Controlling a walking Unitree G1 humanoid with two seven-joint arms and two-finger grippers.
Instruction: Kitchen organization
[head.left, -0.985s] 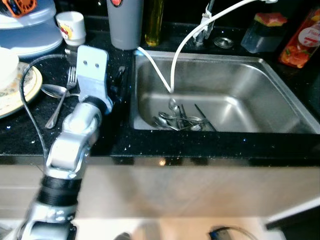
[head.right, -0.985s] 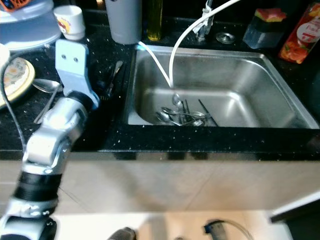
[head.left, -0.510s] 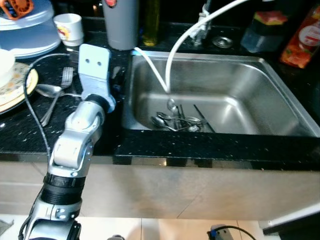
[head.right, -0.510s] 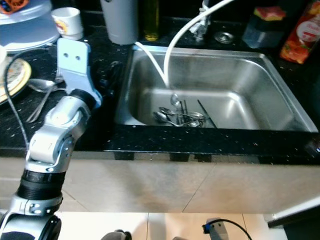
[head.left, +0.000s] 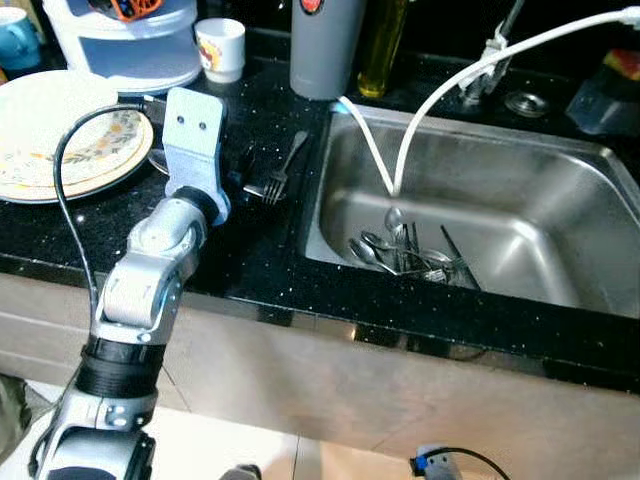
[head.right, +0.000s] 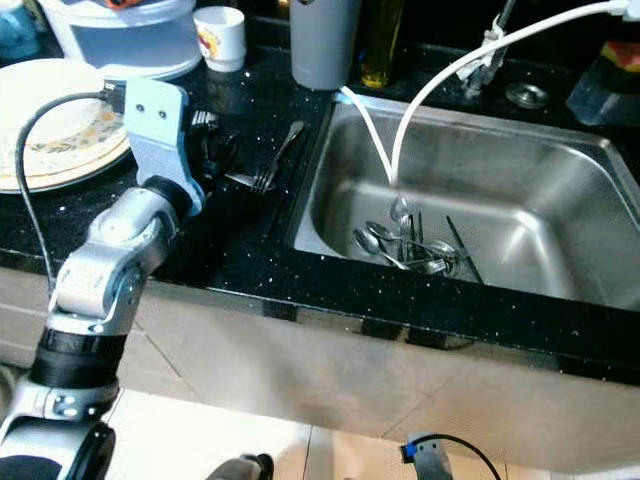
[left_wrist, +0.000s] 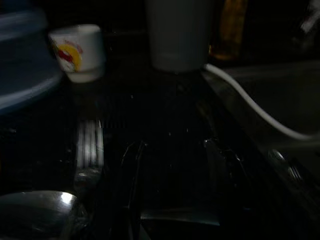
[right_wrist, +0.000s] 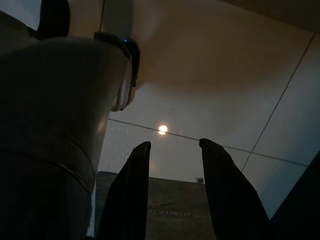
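Observation:
My left gripper (head.left: 243, 180) rests low over the black countertop (head.left: 250, 260), just left of the steel sink (head.left: 560, 150). In the left wrist view its fingers (left_wrist: 131, 190) stand apart, open, with a dim silvery strip low between them that I cannot identify. A fork (head.left: 283, 168) lies beside the gripper near the sink's edge. Another fork (left_wrist: 89, 150) and a spoon (left_wrist: 35, 215) lie on the gripper's other side. Several spoons and forks (head.left: 405, 250) are piled in the sink bottom. My right gripper (right_wrist: 175, 144) hangs idle and open above the floor.
A patterned plate (head.left: 60, 140) sits at the counter's left. Behind it stand a plastic container (head.left: 130, 40), a white cup (head.left: 221, 48), a grey canister (head.left: 325, 45) and an oil bottle (head.left: 380, 45). A white hose (head.left: 440, 85) loops into the sink.
The camera has swung left, so the sink now sits further right and more of the plate shows. The left arm has moved left over the counter, away from the sink.

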